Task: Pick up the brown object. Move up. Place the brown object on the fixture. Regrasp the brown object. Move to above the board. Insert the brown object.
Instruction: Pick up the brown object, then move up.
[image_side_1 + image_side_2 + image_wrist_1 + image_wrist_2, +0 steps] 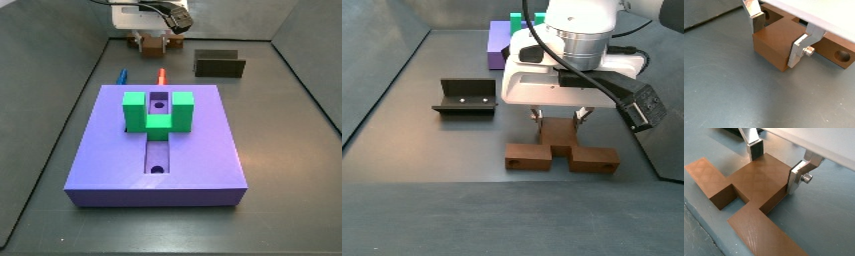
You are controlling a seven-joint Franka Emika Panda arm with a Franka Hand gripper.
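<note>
Between the gripper [560, 120] fingers, the brown object [561, 154] lies flat.

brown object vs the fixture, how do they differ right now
The brown object is orange-brown and solid, a bar with a crosspiece; the fixture is dark olive-grey, a hollow U-shaped bracket. The gripper straddles the brown object's stem, fingers either side; the fixture stands alone, empty. Both rest on the grey floor.
</note>
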